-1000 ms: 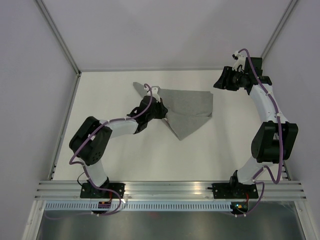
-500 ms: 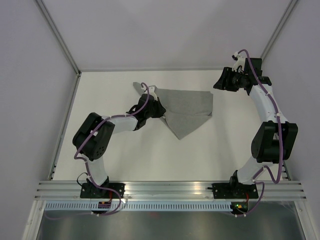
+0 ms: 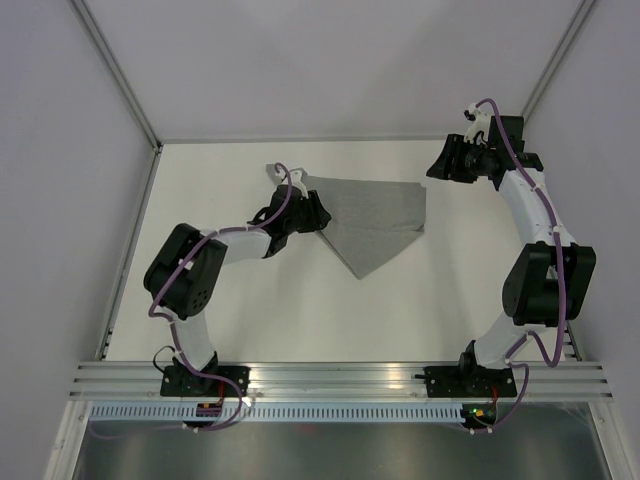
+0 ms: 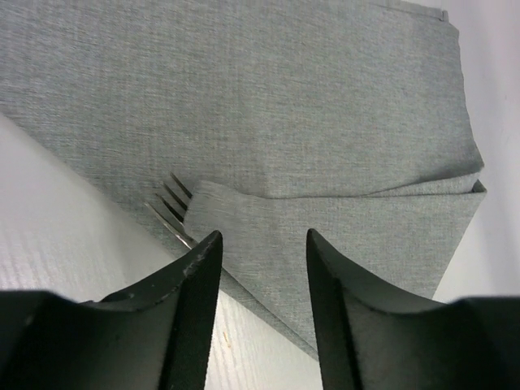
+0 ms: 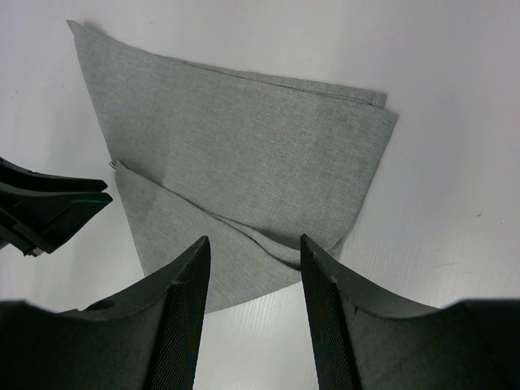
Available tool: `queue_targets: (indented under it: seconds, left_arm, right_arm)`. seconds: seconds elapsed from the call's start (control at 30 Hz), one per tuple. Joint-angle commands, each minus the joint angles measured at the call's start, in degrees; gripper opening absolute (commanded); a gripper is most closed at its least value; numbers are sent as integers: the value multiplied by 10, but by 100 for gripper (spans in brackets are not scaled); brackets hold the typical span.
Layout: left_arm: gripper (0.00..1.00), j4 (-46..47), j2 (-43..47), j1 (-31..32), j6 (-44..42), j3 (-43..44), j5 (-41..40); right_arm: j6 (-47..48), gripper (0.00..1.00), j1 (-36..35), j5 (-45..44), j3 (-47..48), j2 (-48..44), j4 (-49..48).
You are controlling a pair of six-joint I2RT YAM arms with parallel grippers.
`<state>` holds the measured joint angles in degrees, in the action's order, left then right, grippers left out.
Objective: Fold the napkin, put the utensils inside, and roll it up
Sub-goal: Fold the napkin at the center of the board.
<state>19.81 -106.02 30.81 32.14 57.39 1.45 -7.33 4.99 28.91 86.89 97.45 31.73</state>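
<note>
The grey napkin [image 3: 378, 215] lies folded on the white table, with one flap laid diagonally over its lower part [image 4: 341, 236]. Silvery fork tines [image 4: 172, 203] poke out from under that flap; the handle is hidden beneath the cloth. My left gripper [image 3: 318, 222] hovers at the napkin's left edge, open [image 4: 262, 236], with nothing between its fingers. My right gripper [image 3: 438, 166] hangs above the table just right of the napkin's far right corner, open [image 5: 254, 242] and empty, looking down on the whole napkin [image 5: 244, 146]. The left gripper's fingers [image 5: 57, 207] show at that view's left edge.
Pale walls close the table [image 3: 300, 310] at the back and both sides, with metal frame edges [image 3: 130, 250] along them. An aluminium rail [image 3: 340, 378] with both arm bases runs along the near edge.
My left gripper has opened and let go of the napkin flap, which now lies over the fork. The left wrist has shifted slightly left. The right arm has not moved.
</note>
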Motion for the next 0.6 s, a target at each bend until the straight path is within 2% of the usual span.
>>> queue_targets:
  seconds: [0.0,0.3,0.57]
  left_arm:
    - [54,14,26,-20,18,15,-11]
    - [57,-9,40,-99,52,45,-13]
    - [59,-56,-48,-188,85,179,-23]
  right_arm:
    - [-9,54,1,15,-1,-19,-5]
    - [-10,54,1,20,0,-19,-6]
    - [-15,54,1,21,0,-25,-8]
